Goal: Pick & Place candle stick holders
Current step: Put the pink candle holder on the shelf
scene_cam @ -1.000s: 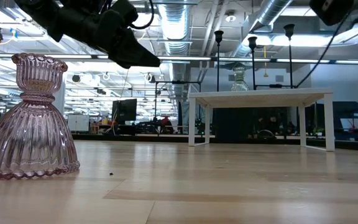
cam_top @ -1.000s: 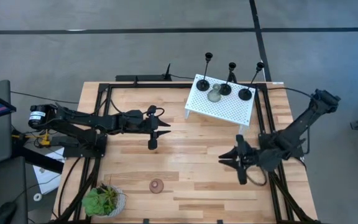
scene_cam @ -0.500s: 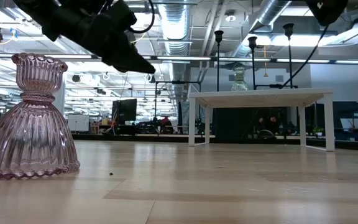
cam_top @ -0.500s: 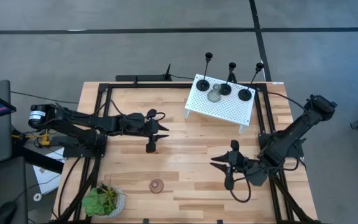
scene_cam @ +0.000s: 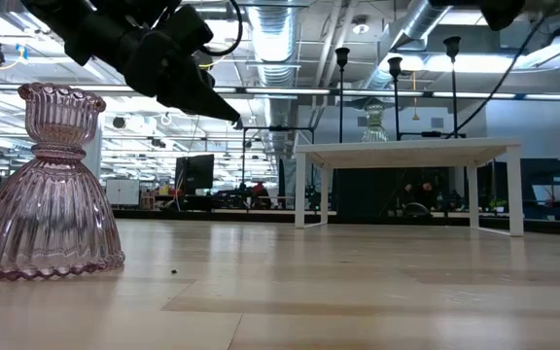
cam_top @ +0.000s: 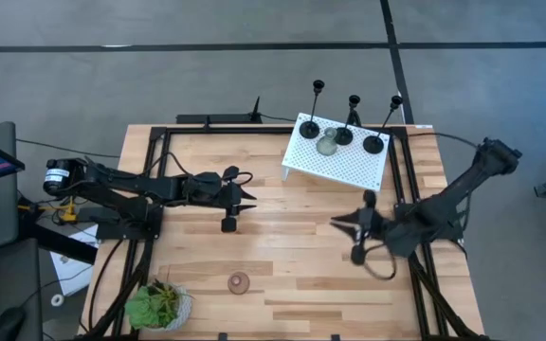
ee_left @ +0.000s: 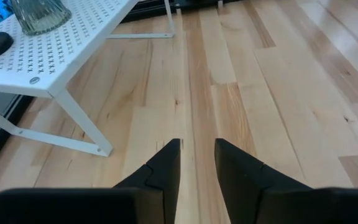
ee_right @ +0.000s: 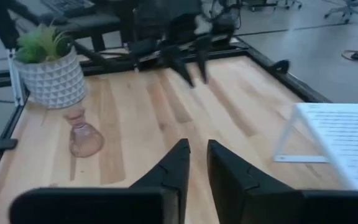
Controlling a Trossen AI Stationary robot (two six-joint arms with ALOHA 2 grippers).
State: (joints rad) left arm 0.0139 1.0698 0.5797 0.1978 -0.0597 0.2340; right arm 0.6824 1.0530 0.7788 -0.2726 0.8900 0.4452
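Observation:
The pinkish-brown squat holder (cam_top: 240, 281) stands on its base near the table's front; it also shows in the low view (scene_cam: 47, 190) and the right wrist view (ee_right: 84, 134). Three tall black holders (cam_top: 343, 135) and the grey-green squat one (cam_top: 327, 145) stand on the white perforated stand (cam_top: 339, 163) at the far right. My left gripper (cam_top: 234, 208) hangs over the table's middle left, fingers a narrow gap apart, empty (ee_left: 197, 152). My right gripper (cam_top: 353, 237) hangs over the middle right, fingers a narrow gap apart, empty (ee_right: 197, 149), facing the pink holder.
A small green potted plant (cam_top: 157, 305) stands at the near left corner, close to the pink holder. A black frame runs around the tabletop (cam_top: 207, 130). Bare wood lies between the two grippers. The stand's legs (ee_left: 82, 127) rest on the table ahead of my left gripper.
My right gripper has swung toward the table's near left, then drawn back toward the far right, ending close to where it began. My left gripper has sunk a little and shifted slightly toward the table's left. The holders have kept still.

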